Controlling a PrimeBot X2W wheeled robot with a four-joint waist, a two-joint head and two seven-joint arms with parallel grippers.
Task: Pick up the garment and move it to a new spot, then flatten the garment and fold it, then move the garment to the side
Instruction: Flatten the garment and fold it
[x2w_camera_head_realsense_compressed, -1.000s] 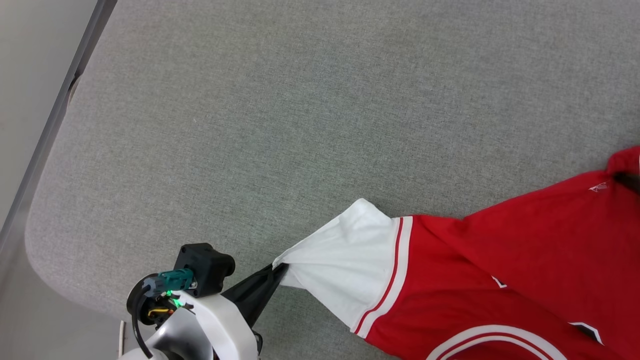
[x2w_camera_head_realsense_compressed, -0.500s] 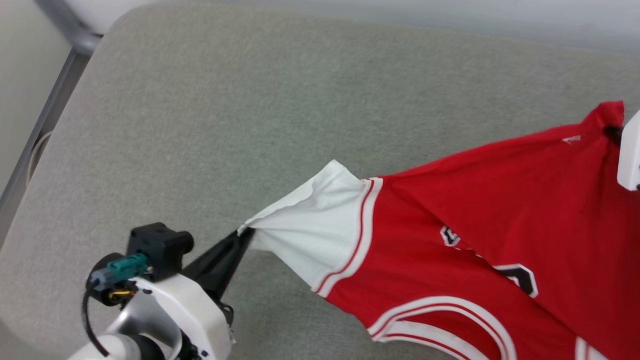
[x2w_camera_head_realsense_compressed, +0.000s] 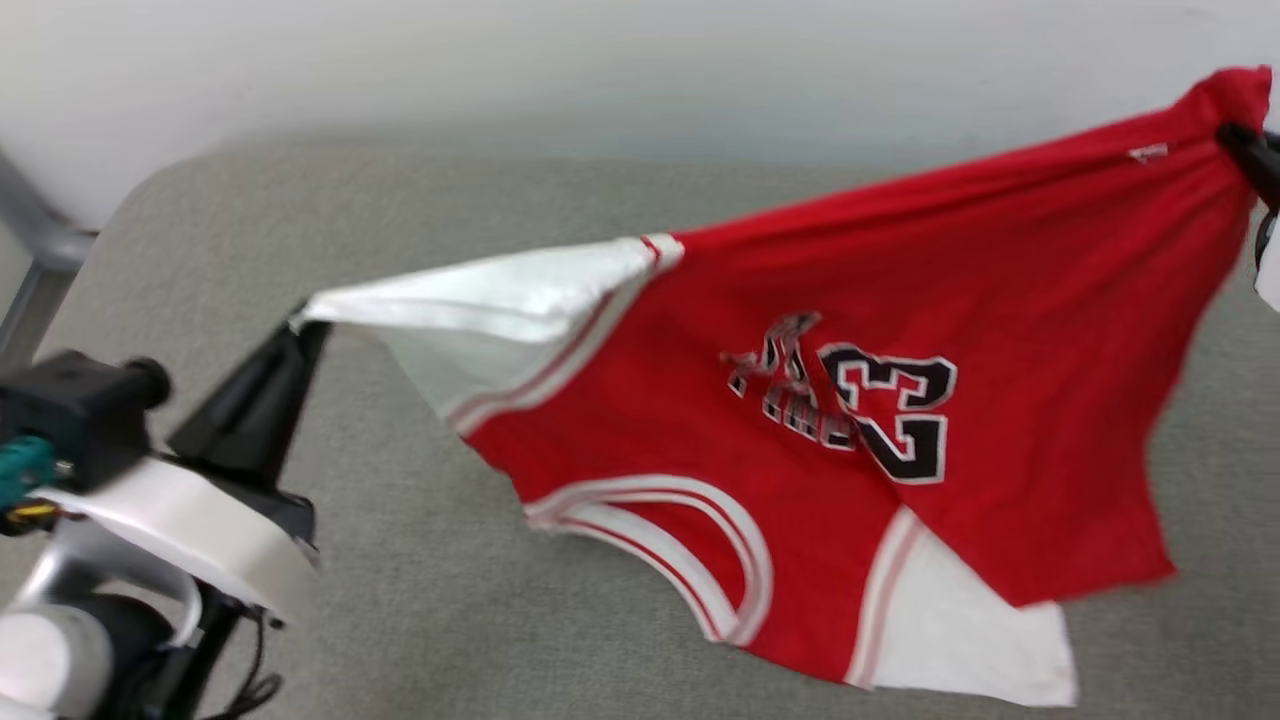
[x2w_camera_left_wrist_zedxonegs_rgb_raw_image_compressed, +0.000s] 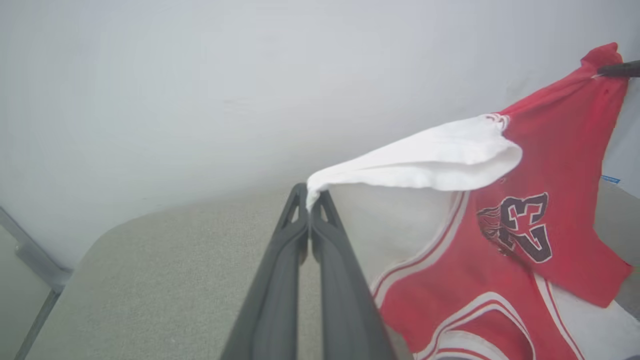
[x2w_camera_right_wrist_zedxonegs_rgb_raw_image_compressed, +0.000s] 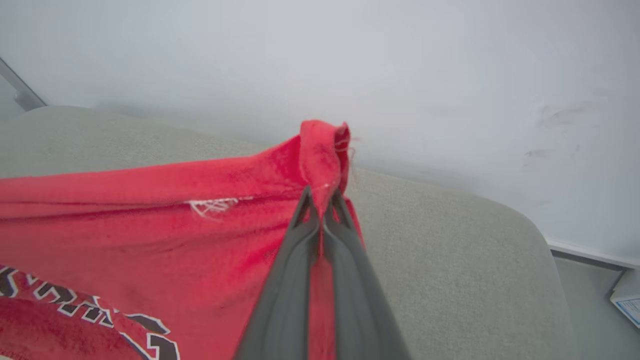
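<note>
Most of right tool (x2w_camera_head_realsense_compressed: 1228, 136) past frame edge; garment (x2w_camera_head_realsense_compressed: 1050, 300) lettering (x2w_camera_head_realsense_compressed: 790, 385) blurred

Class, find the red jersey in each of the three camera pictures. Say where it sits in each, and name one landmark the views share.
Head view: the garment spans centre-left to the upper right corner.
Left wrist view: right half, white sleeve pinched by the left gripper.
Right wrist view: left and centre, red corner pinched by the right gripper.
Shared landmark: the grey padded surface beneath it.
</note>
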